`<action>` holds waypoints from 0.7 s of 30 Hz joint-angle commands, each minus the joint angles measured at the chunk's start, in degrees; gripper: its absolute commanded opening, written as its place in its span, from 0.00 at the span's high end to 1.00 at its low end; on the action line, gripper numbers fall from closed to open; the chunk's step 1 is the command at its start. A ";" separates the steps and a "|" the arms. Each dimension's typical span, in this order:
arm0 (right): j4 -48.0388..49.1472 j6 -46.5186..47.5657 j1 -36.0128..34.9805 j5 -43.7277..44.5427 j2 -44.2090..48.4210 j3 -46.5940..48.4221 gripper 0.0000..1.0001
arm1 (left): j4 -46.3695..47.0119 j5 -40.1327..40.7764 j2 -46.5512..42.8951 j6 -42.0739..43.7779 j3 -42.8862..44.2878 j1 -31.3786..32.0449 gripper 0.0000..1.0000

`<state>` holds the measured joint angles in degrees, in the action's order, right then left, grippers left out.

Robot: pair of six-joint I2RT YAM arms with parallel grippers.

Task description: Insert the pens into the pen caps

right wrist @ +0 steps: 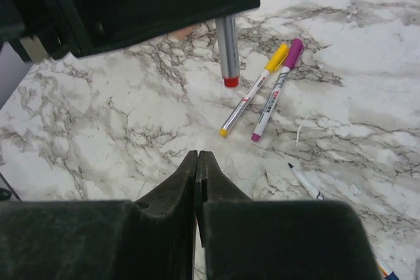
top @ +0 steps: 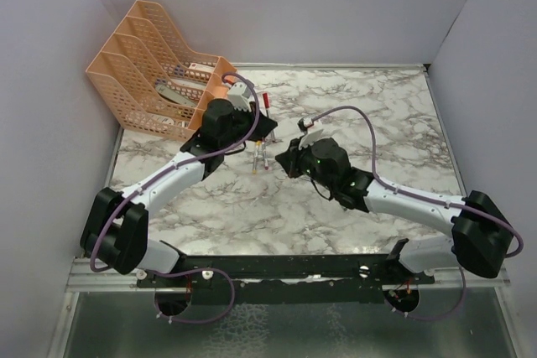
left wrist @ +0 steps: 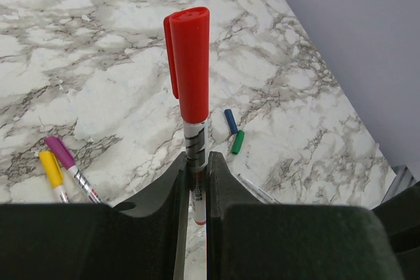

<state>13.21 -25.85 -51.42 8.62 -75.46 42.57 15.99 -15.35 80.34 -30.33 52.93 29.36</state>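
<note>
The left jaws are clamped on the barrel of a pale grey stick pen (left wrist: 196,141) that carries a bright red plastic cap (left wrist: 190,57) on its far end. The pen stands roughly upright. Its small red tip (right wrist: 230,82) points down well above the white, grey-veined marble tabletop (top: 377,123). From above, the red cap pokes out past the left arm (top: 168,178), close to the orange mesh file rack (top: 143,64) at the back left corner.

The right jaws are pressed fully together with nothing between them. They sit well above the tabletop and face the held pen.

Two more capped pens lie side by side on the tabletop between the two arms: a pale pen with a yellow cap (right wrist: 252,91) and a pale pen with a purple cap (right wrist: 275,90). They run almost parallel, near each other but not touching.

A stubby blue cap (left wrist: 230,120) and a stubby green cap (left wrist: 237,142) lie loose on the tabletop beyond the held pen, their ends nearly meeting. An uncapped pale pen (right wrist: 305,181) lies on the tabletop just to the right of the right jaws, partly cut off by them.
</note>
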 commanded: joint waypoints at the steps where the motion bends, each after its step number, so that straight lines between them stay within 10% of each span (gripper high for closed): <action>1: -3.99 2.78 -0.35 7.43 -0.74 5.72 0.94 | -3.43 -0.20 -1.85 3.06 -1.58 0.07 1.00; 8: -7.00 5.66 -0.35 14.40 0.50 9.37 0.71 | -7.95 -2.77 2.04 3.15 -3.06 0.08 1.00; 21: -12.49 2.43 -0.35 21.07 0.50 9.04 0.70 | -24.37 5.56 11.95 4.93 5.74 -0.86 1.00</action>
<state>3.77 -21.32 -51.42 24.60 -76.05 51.51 -2.07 -15.20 92.60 -27.20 56.14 29.32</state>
